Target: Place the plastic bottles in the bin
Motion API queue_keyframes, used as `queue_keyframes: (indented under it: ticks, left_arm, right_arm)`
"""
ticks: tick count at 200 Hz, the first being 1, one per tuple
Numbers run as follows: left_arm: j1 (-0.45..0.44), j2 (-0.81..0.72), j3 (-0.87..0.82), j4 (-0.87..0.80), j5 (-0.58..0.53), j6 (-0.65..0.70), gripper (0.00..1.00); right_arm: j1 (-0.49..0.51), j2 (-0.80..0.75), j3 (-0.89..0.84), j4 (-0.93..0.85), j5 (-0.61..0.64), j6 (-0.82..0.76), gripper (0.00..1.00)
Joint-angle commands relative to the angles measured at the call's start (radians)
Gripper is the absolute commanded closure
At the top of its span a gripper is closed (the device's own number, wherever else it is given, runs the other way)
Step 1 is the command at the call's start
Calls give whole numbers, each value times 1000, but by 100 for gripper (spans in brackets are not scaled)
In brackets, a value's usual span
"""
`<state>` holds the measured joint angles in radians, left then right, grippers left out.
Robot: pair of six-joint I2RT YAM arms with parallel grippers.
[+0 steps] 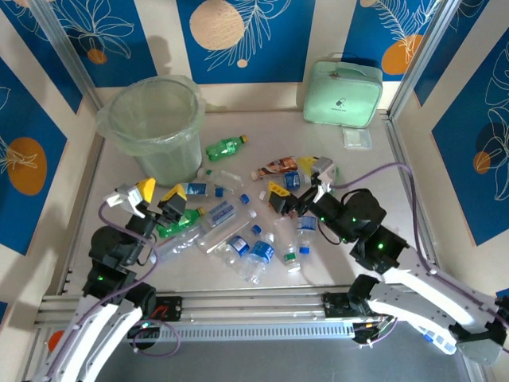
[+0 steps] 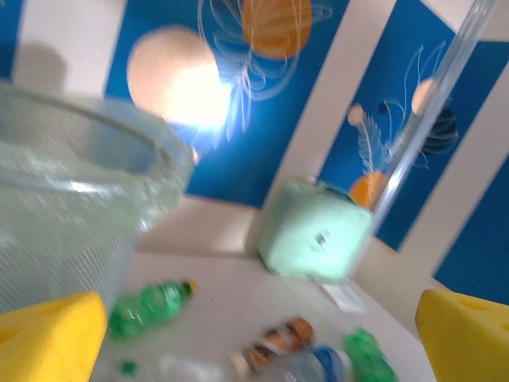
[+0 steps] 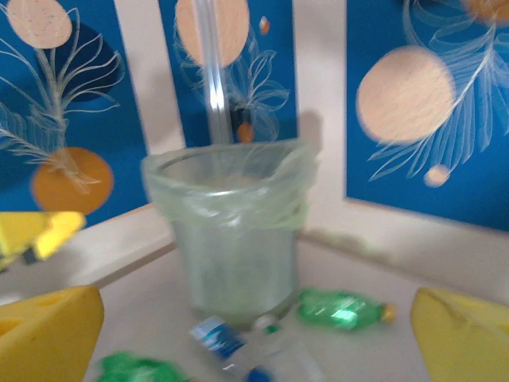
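Note:
The bin [image 1: 155,127], pale green with a clear bag liner, stands at the far left. Several plastic bottles [image 1: 238,231] lie scattered mid-table: a green one [image 1: 225,147] near the bin, a red-orange labelled one [image 1: 278,167], clear ones with blue caps. My left gripper [image 1: 161,193] hovers open over the left of the pile, facing the bin [image 2: 64,207] and a green bottle [image 2: 147,306]. My right gripper [image 1: 294,179] is open over the right of the pile. It looks at the bin [image 3: 231,223], a green bottle [image 3: 342,309] and a blue-labelled bottle [image 3: 238,346]. Nothing sits between either pair of fingers.
A mint-green zippered case [image 1: 342,93] leans on the back wall at the right, with a small clear packet [image 1: 357,138] in front of it. Aluminium posts and low walls fence the table. A rail [image 1: 254,306] runs along the near edge.

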<state>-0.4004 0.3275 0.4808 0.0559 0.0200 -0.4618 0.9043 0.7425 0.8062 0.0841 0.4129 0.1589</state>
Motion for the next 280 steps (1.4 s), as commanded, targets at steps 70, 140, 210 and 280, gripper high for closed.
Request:
queue_keyframes:
  ticks: [70, 140, 210, 280]
  left_arm:
    - [-19, 303, 150, -610, 148, -334, 1]
    - [-85, 541, 175, -522, -30, -336, 1]
    - [-132, 564, 45, -277, 45, -284, 5]
    - [-156, 633, 41, -237, 59, -291, 5]
  right_arm:
    - [-88, 177, 73, -917, 227, 661, 2]
    - [-116, 207, -151, -744, 248, 684, 19]
    - [-339, 494, -130, -532, -86, 582, 22]
    - [-332, 591, -134, -469, -21, 602, 36]
